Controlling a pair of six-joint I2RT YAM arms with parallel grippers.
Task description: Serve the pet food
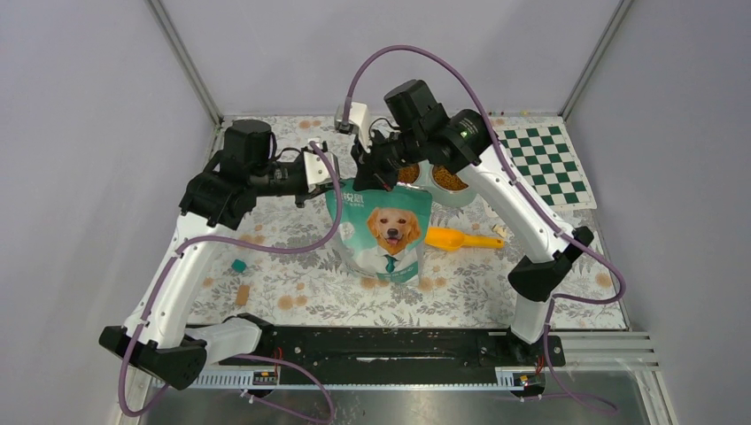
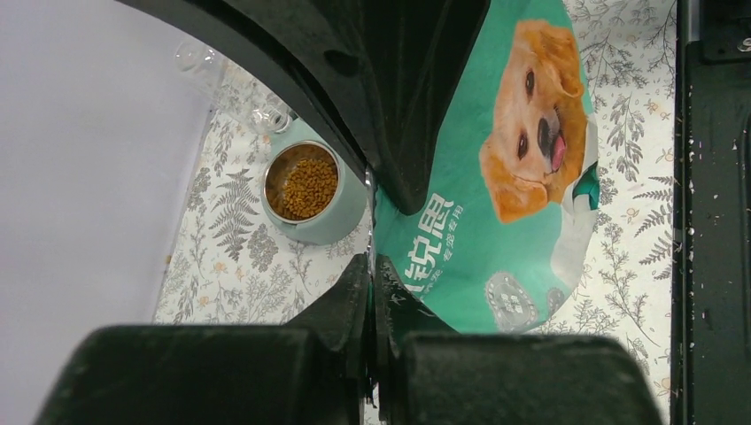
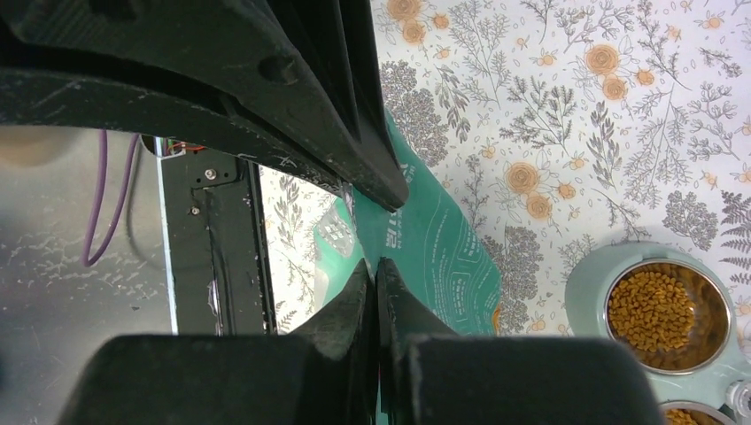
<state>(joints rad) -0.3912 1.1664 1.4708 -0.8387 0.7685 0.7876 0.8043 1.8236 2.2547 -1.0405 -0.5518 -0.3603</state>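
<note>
The pet food [image 1: 449,180] is brown kibble lying in a pale green double bowl [image 1: 462,197] at the back of the mat. It also shows in the left wrist view [image 2: 305,188] and the right wrist view [image 3: 660,310]. A teal bag with a golden dog picture [image 1: 381,230] stands upright in the middle. My left gripper [image 1: 329,183] is shut on the bag's top left edge [image 2: 496,177]. My right gripper [image 1: 376,173] is shut on the bag's top edge from behind [image 3: 443,257]. A yellow-orange scoop [image 1: 456,238] lies on the mat right of the bag, empty.
A green checkerboard [image 1: 542,164] lies at the back right. A small teal cube [image 1: 238,265] and a tan block [image 1: 242,294] sit on the floral mat at the left. A black rail [image 1: 381,345] runs along the near edge.
</note>
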